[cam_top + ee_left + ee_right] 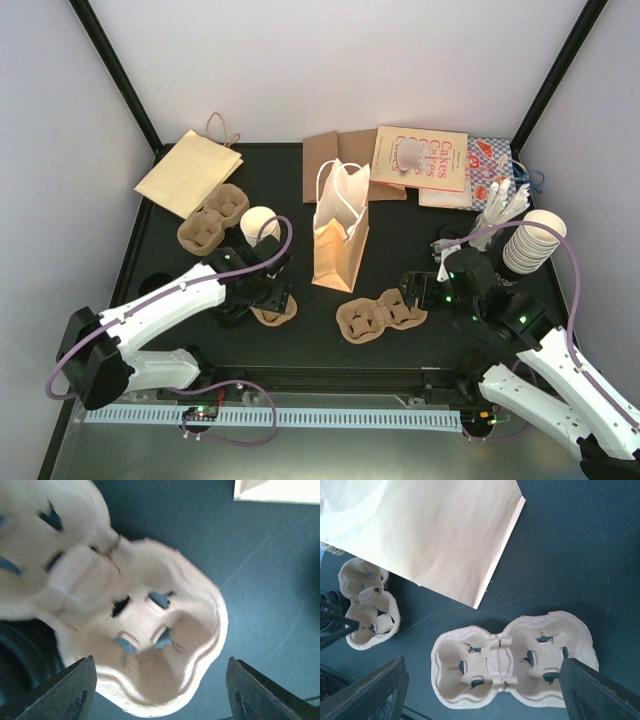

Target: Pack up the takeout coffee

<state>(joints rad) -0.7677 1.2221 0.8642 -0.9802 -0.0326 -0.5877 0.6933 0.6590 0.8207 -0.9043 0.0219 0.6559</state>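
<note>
A small white paper cup (259, 224) stands just behind my left arm; I see no black lid on it, but one lies beside the tray under my left gripper. The tan paper bag (340, 240) stands open at the table's middle and also shows in the right wrist view (430, 530). My left gripper (266, 296) is open and empty, its jaws wide apart over a brown pulp tray (150, 645). My right gripper (416, 290) is open and empty, high over another two-cup pulp tray (512, 662), with its right finger over that tray's right end.
A third pulp tray (212, 220) and a flat tan bag (190, 172) lie at the back left. Stacked lidless white cups (530, 242) stand at the right. Cardboard and printed paper bags (420, 158) lie along the back.
</note>
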